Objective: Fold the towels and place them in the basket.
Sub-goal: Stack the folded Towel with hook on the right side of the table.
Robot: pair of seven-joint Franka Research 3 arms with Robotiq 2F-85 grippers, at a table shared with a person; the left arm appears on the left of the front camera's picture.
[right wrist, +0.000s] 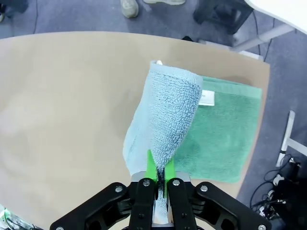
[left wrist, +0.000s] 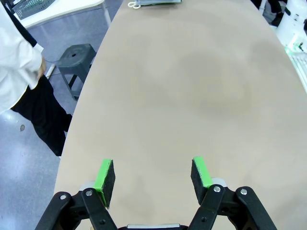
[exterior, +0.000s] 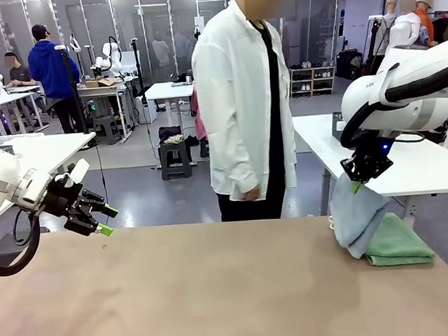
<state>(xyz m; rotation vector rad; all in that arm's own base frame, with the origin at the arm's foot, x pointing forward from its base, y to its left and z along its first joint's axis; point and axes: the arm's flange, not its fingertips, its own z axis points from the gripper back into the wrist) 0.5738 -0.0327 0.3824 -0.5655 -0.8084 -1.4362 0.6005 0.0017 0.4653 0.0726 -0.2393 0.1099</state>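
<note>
While the right gripper (right wrist: 159, 173) pinches the grey-blue towel (exterior: 356, 214): lift clear of the mint green towel (exterior: 398, 244), at the table's 3 o'clock.
Left gripper (left wrist: 153, 177): open, empty.

A: What did the right gripper (right wrist: 158, 173) have?
B: Its green pads (right wrist: 151, 165) were pinched tight on the grey-blue towel (right wrist: 165, 120), which hung in a loose roll toward the table (right wrist: 62, 110).
A: And the mint green towel (right wrist: 225, 139)?
B: It lay flat and folded at the table's edge, partly under the hanging one, a white label (right wrist: 207, 97) showing.
</note>
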